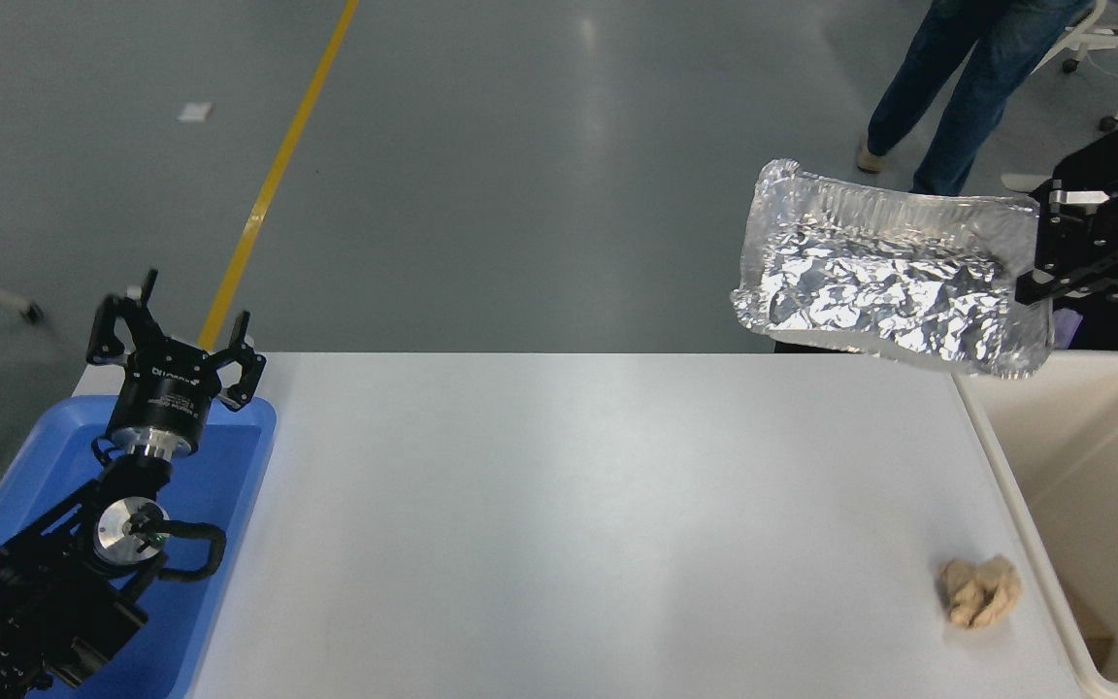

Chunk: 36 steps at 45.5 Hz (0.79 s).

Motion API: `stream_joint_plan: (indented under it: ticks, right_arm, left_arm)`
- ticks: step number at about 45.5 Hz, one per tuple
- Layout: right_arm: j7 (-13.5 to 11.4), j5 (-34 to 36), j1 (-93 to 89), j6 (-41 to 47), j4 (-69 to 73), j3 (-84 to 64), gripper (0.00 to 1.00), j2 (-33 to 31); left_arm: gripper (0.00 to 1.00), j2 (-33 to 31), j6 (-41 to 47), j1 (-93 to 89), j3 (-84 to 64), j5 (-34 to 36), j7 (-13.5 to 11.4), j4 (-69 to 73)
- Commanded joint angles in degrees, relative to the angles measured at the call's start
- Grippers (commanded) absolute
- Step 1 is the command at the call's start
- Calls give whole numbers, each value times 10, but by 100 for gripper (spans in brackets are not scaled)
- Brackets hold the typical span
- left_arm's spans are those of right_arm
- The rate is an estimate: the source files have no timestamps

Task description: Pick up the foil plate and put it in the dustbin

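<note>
The foil plate (884,267), a crinkled silver tray with a raised rim, hangs in the air above the table's far right corner, tilted toward the camera. My right gripper (1039,254) comes in from the right edge and is shut on the plate's right rim. The cream dustbin (1005,466) stands at the table's right side, just below and right of the plate; its inside is partly cut off by the frame. My left gripper (176,335) is parked open at the lower left, above the blue tray.
A shallow blue tray (239,485) sits at the table's left edge under the left arm. A crumpled tan paper wad (979,590) lies on the white table (569,505) next to the dustbin. A person's legs (957,87) stand beyond the table, top right.
</note>
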Motion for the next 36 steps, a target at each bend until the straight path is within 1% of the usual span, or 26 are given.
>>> stream_joint_plan:
  ticks: [1, 4, 11, 16, 19, 22, 26, 32, 36]
  right_arm:
    - [0, 12, -178, -153, -65, 1, 0, -51]
    - [0, 31, -234, -213, -65, 21, 0, -59]
    - [0, 81, -365, -323, -74, 74, 0, -57]
    - [-2, 160, -432, -419, -85, 109, 0, -53]
    - [-2, 189, -472, -452, -100, 130, 0, -53]
    - [-2, 207, -513, -470, -132, 149, 0, -42]
    - [-2, 212, -581, -473, -192, 195, 0, -17]
    - [-2, 232, -703, -475, -280, 315, 0, -9]
    - [-5, 222, -774, -475, -346, 402, 0, 12]
  left_arm:
    - [99, 0, 0, 0, 0, 0, 0, -1]
    - [99, 0, 0, 0, 0, 0, 0, 0]
    - [99, 0, -1, 0, 0, 0, 0, 0]
    - [99, 0, -1, 0, 0, 0, 0, 0]
    - [99, 0, -1, 0, 0, 0, 0, -1]
    - [99, 0, -1, 0, 0, 0, 0, -1]
    - [99, 0, -1, 0, 0, 0, 0, -1]
    - [99, 0, 0, 0, 0, 0, 0, -1]
    - [99, 0, 0, 0, 0, 0, 0, 0]
